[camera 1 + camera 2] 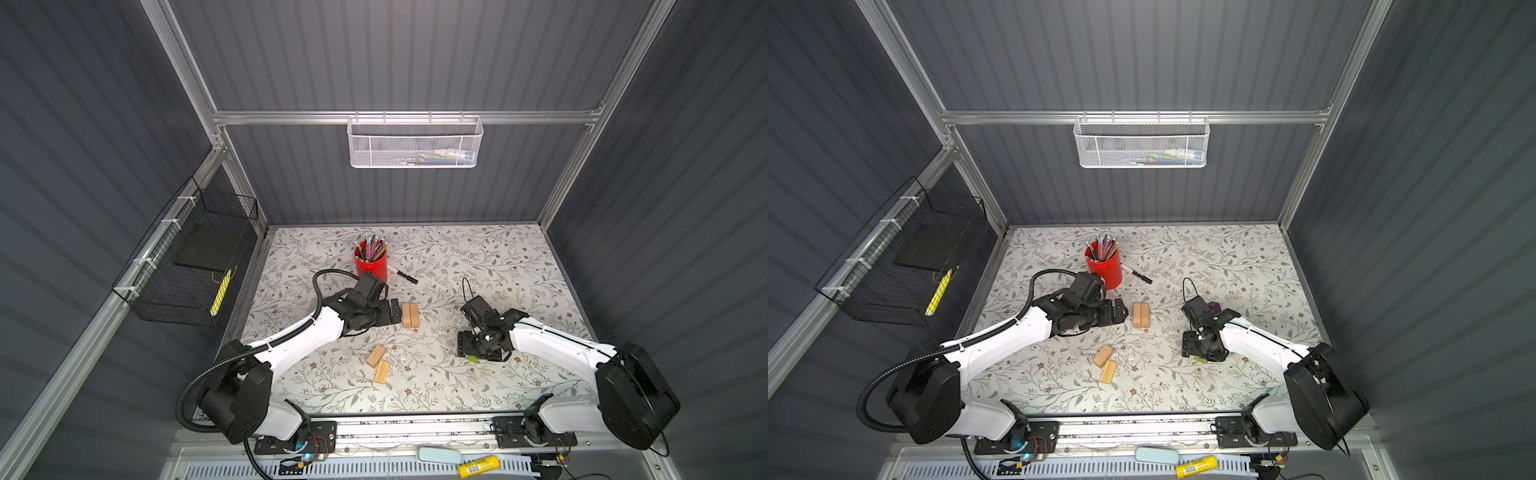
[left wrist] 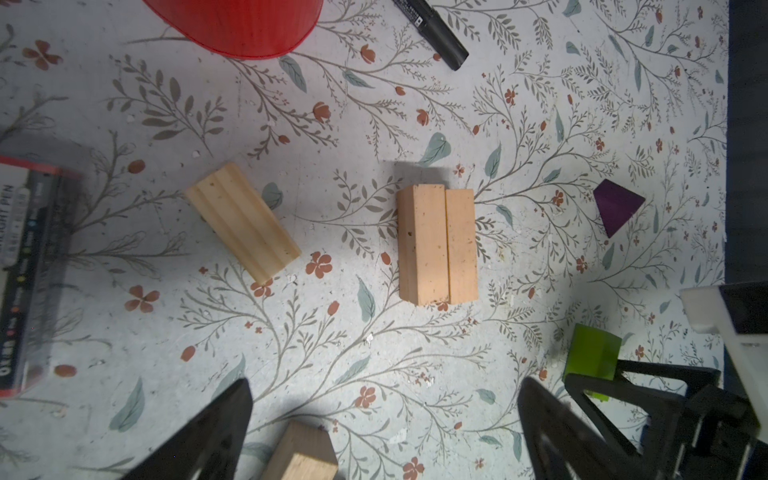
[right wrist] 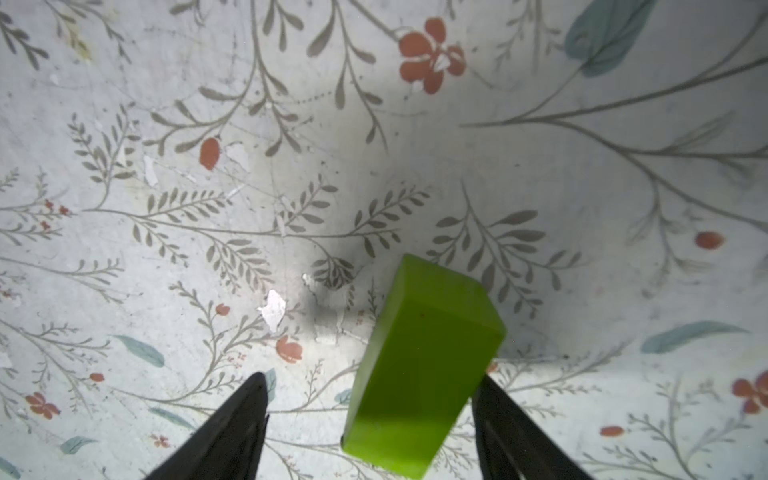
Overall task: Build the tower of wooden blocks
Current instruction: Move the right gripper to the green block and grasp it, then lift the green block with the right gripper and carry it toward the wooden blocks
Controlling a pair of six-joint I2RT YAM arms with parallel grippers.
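Two pale wood blocks point(image 1: 410, 315) point(image 2: 436, 245) lie side by side mid-table; no higher tower shows. My left gripper point(image 1: 392, 312) point(image 2: 384, 415) hangs just left of them, open. A pale block point(image 2: 301, 453) shows low between its fingers, touching neither. A grooved block point(image 2: 243, 222) lies left of the pair. Two more pale blocks point(image 1: 376, 356) point(image 1: 382, 371) rest nearer the front. My right gripper point(image 1: 471, 353) point(image 3: 370, 399) straddles the lime green block point(image 3: 419, 365) point(image 1: 473, 359), open: one finger meets its edge, the other stands apart. The purple block point(image 2: 618, 206) point(image 1: 1214, 307) lies by the right wrist.
A red pencil cup point(image 1: 371, 259) and a black marker point(image 1: 402, 275) sit behind the left gripper. A pen box point(image 2: 25, 282) lies under the left arm. A white mesh basket point(image 1: 415, 141) hangs on the back wall, a black wire basket point(image 1: 187, 266) on the left wall.
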